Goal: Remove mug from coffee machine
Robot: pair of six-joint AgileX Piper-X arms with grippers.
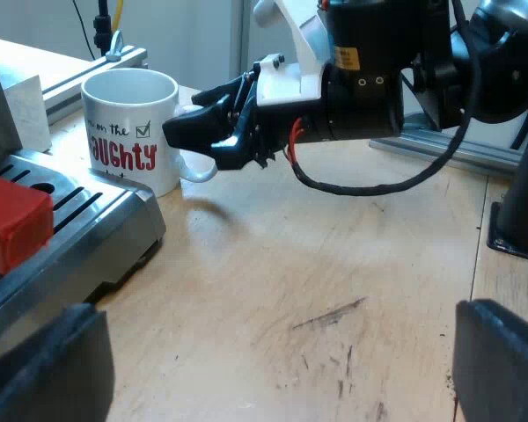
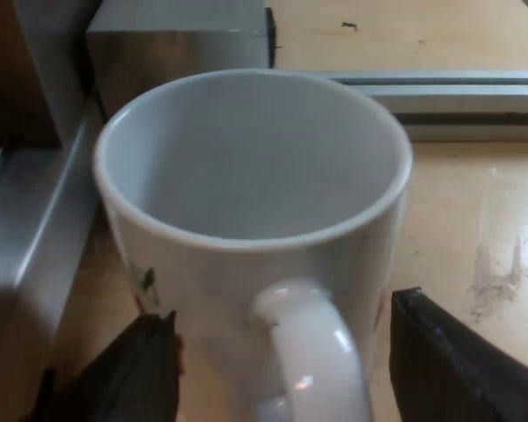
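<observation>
Beside the drip tray (image 1: 79,220), apparently off it on the wooden table (image 1: 334,264): white mug (image 1: 130,132). Straddles its handle (image 2: 312,352) with right gripper (image 2: 282,343), fingers apart, not clamped. Holds left gripper (image 1: 273,360) wide over the table, near the red handle end (image 1: 13,220).

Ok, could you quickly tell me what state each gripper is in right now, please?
Left gripper: open, holding nothing.
Right gripper: open, straddling the handle of the mug, not closed on it.
</observation>
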